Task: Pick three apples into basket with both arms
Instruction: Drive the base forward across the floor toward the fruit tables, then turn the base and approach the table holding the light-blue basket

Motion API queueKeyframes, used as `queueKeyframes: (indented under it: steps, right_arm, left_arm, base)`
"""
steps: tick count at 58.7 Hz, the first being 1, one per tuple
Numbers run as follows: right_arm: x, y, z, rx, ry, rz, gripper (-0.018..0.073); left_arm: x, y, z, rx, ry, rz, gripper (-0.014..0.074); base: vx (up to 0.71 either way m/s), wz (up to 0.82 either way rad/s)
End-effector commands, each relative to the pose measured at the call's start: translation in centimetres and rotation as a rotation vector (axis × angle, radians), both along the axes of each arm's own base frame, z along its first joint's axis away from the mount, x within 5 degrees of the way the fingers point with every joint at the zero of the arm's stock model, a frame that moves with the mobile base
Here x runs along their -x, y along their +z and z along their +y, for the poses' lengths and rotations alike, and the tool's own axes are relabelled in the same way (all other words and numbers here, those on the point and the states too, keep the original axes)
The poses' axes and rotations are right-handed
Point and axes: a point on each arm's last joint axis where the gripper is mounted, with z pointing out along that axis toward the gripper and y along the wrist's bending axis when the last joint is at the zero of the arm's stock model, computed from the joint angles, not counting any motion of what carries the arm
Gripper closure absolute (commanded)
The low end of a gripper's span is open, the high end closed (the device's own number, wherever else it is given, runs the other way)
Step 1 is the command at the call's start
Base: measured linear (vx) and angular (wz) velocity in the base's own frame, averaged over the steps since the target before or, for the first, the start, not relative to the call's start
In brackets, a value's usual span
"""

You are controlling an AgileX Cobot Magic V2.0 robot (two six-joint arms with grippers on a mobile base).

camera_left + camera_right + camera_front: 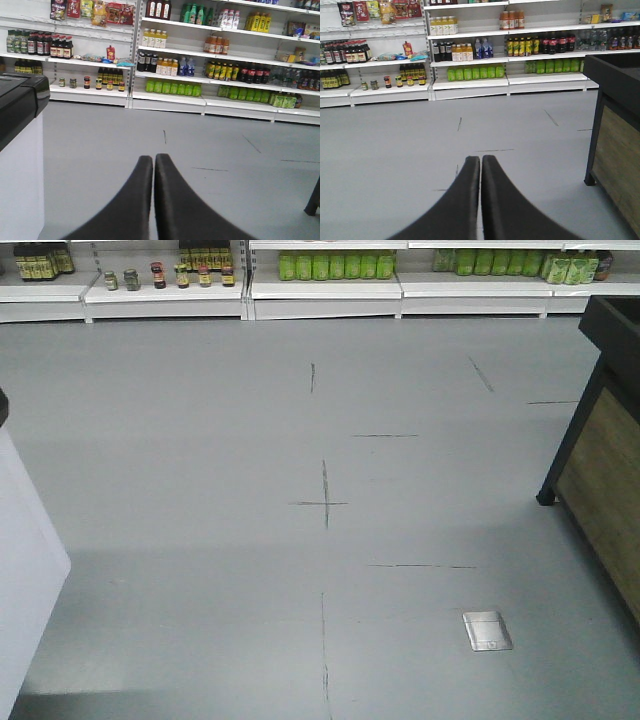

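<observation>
Both left gripper (153,159) and right gripper (480,160) clenched over wide floor (200,440) edged by stand (616,150).

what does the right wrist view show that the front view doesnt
Only the right wrist view: the right hand, shut, and the stocked upper shelves. Only the front view: a metal floor plate and a white counter at the left edge. Both: the grey floor, the row of green bottles, the small jars, and the wooden stand with a black frame on the right.
</observation>
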Motion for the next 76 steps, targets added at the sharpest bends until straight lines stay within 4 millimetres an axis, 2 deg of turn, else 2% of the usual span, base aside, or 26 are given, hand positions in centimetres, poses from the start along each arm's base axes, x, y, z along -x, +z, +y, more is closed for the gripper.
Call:
queueKeyframes:
  steps: [1,37,76]
  right_arm:
    - [-0.18,0.16,0.08,0.009,0.010,-0.042,0.0564]
    - [-0.18,0.16,0.08,0.009,0.010,-0.042,0.0564]
    - [-0.18,0.16,0.08,0.009,0.010,-0.042,0.0564]
  left_arm:
    - [0.25,1.61,0.04,0.007,0.005,-0.113,0.0602]
    - [0.25,1.61,0.04,0.007,0.005,-0.113,0.0602]
    - [0.25,1.61,0.04,0.007,0.005,-0.113,0.0602]
  base:
    - [0.22,-0.17]
    - [0.20,-0.28]
    - [0.15,-0.53]
